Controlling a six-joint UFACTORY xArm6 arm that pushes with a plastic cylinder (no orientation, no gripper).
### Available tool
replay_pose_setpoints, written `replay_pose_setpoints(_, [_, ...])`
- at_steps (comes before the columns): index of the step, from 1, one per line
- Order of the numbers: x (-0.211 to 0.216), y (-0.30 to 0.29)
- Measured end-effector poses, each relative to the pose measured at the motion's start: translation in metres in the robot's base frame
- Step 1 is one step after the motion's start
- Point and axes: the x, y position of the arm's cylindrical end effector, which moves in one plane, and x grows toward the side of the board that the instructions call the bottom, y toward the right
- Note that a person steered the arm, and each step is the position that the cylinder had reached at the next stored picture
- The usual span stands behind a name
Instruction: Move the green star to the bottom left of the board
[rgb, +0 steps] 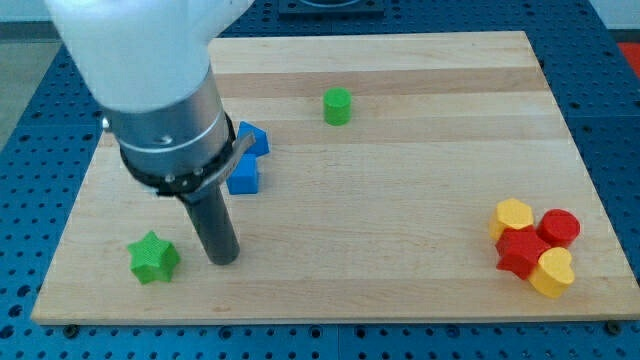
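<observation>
The green star (153, 258) is lying near the table's (400, 290) bottom-left corner. My tool, a bare rod gripping nothing, is resting its tip (224, 260) just to the star's right, so I am judging a leftward push suits it.

A pale wooden board (400, 200) with visible grain lies on a blue perforated bench (30, 120). A green star-shaped block (153, 258) sits near the board's bottom-left corner, just left of my tip (224, 258), which rests on the wood. Two blue blocks (246, 158), shapes unclear, touch each other beside my rod. A green cylinder block (338, 106) stands alone near the top. At the lower right, two yellow and two red blocks (535, 244) cluster tightly.
</observation>
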Motion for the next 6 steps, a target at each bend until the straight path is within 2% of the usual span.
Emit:
replay_pose_setpoints(1, [0.010,-0.006])
replay_pose_setpoints(4, [0.005,-0.077])
replay_pose_setpoints(5, [0.000,-0.067])
replay_pose_setpoints(6, [-0.028,-0.032])
